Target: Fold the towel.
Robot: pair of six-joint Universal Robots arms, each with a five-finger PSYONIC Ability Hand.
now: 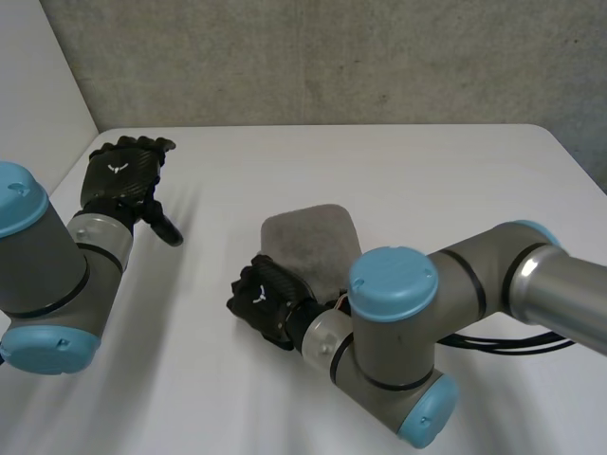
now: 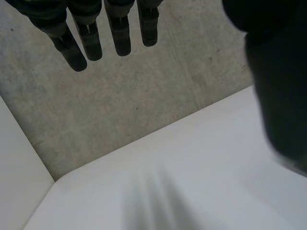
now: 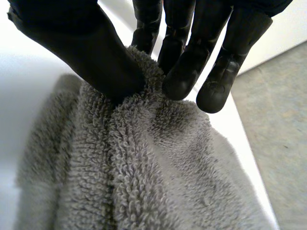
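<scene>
Near: we see the right robot hand pinching a fold of the grey towel between thumb and fingers at its 7 o'clock edge | middle: towel lies folded on the desk | far, 10 o'clock: left robot hand above the desk, fingers straight, holding nothing

Grey terry towel lies folded into a neat pad on the white table.
</scene>
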